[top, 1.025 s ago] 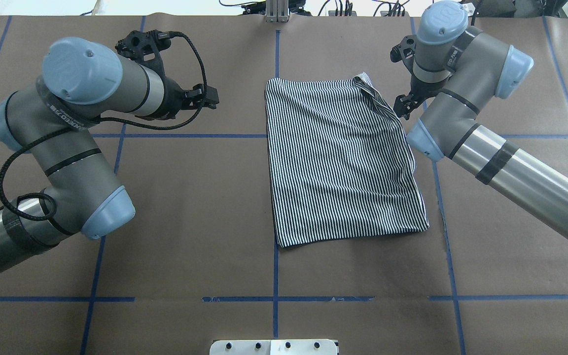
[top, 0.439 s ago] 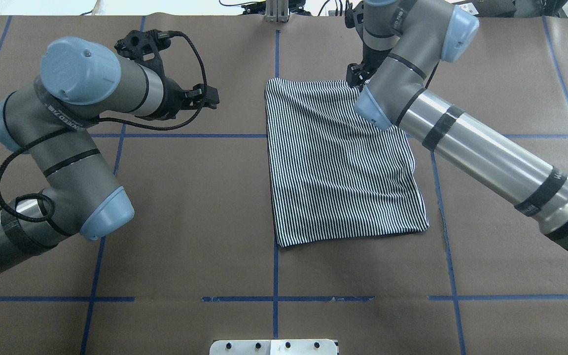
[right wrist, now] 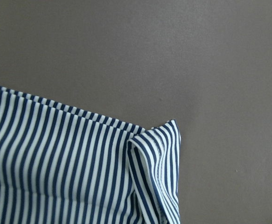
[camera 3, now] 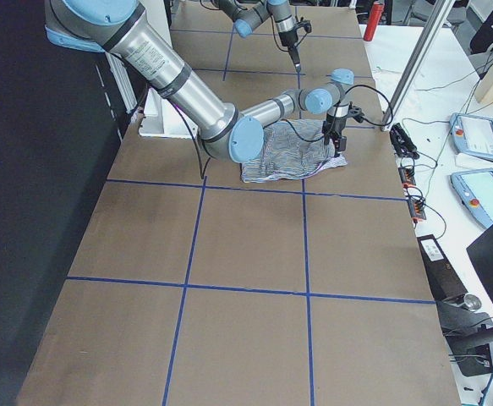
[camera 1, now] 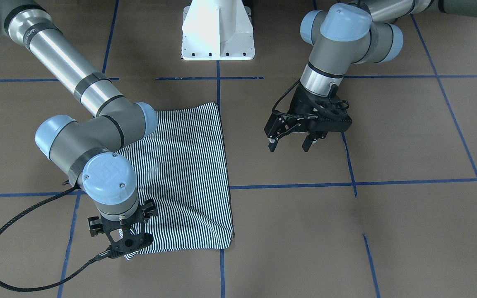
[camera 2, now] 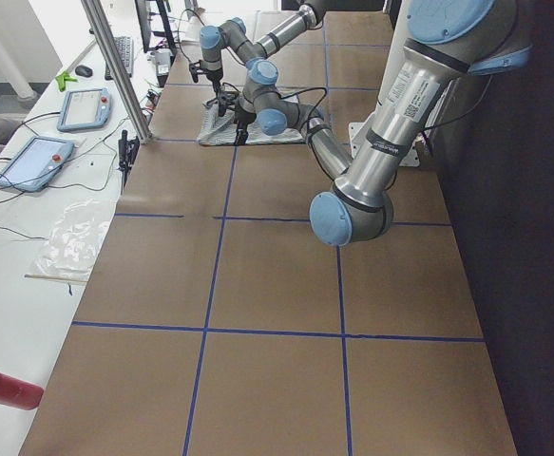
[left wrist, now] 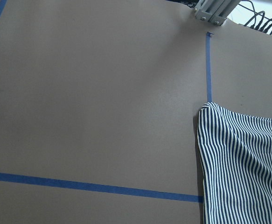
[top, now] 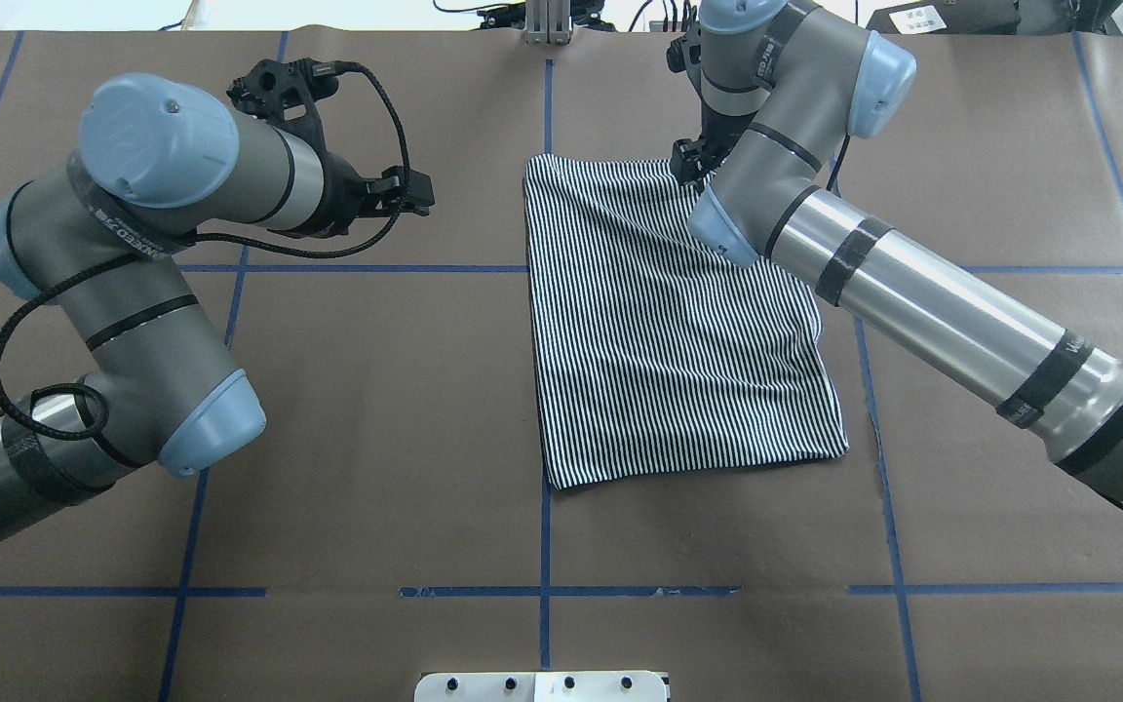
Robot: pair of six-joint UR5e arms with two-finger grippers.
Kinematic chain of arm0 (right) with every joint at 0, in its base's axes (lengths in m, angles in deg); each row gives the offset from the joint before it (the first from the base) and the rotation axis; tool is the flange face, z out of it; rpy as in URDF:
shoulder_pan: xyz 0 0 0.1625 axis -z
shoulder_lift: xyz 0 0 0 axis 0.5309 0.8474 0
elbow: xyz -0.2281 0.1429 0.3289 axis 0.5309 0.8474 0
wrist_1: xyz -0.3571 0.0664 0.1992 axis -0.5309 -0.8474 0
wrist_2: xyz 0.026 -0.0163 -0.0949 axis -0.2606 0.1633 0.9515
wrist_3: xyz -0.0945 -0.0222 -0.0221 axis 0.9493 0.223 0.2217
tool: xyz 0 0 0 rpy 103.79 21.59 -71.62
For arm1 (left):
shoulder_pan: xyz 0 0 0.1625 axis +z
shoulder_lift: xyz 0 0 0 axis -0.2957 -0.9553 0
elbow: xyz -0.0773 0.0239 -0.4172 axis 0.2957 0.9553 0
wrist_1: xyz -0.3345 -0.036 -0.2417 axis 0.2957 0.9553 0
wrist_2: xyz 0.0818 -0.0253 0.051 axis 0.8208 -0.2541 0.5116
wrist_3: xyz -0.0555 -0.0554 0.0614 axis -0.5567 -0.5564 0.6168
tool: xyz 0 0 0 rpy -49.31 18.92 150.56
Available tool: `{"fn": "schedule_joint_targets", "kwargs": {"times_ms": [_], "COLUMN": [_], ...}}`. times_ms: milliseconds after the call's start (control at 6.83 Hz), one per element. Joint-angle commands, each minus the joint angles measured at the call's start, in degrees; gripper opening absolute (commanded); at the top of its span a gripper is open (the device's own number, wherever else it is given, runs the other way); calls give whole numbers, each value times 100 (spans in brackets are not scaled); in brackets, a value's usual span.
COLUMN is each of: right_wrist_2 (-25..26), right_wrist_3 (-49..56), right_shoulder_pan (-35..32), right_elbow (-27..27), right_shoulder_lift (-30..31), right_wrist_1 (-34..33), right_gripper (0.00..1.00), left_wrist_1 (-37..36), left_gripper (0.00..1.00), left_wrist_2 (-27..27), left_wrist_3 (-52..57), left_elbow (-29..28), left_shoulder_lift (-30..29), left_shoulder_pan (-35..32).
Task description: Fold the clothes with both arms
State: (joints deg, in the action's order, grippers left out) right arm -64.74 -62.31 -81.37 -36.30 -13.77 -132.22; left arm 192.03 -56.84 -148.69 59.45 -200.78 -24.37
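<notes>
The clothes are one striped shirt, folded into a rectangle and lying flat right of the table's middle. My right gripper hangs over its far right corner, pointing down. Its fingers are open. The right wrist view shows that corner with a small turned-over flap and no fingers. My left gripper hovers open and empty over bare table, left of the shirt. The left wrist view catches the shirt's far left corner.
Brown paper with blue tape lines covers the table. The white pedestal base stands at the robot's edge. An aluminium post rises at the far edge. Tablets and cables lie on the bench beyond it.
The right arm has swung left and forward, from beside the shirt's right edge to above its far right corner. The left arm has barely moved. The shirt lies as before.
</notes>
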Motion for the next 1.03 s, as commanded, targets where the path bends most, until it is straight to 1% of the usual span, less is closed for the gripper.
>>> {"fn": "schedule_joint_targets", "kwargs": {"times_ms": [0,293,439,586,732,879], "right_wrist_2": [74,240,320,320,347,303], "right_wrist_3": [62,71,106,306,596,842], "right_shoulder_pan": [-18,-53,-175,-437,-736,-991], "right_elbow": [49,93,180,294,565,577], "right_shoulder_lift": [147,236,262,262,271,254], "right_wrist_1": [38,38,38,47,56,56], "right_gripper": [100,100,100,100,100,100], "left_wrist_1": [11,20,20,46,47,47], "left_gripper": [100,100,100,100,100,100], "left_wrist_2": [-2,-2,6,7,7,7], "left_wrist_3": [-15,-15,-15,-15,-6,2], "left_elbow": [3,-5,-14,-49,-49,-58], "left_shoulder_lift": [-7,-15,-7,-7,-7,-7], "left_shoulder_pan": [0,9,18,18,18,18]}}
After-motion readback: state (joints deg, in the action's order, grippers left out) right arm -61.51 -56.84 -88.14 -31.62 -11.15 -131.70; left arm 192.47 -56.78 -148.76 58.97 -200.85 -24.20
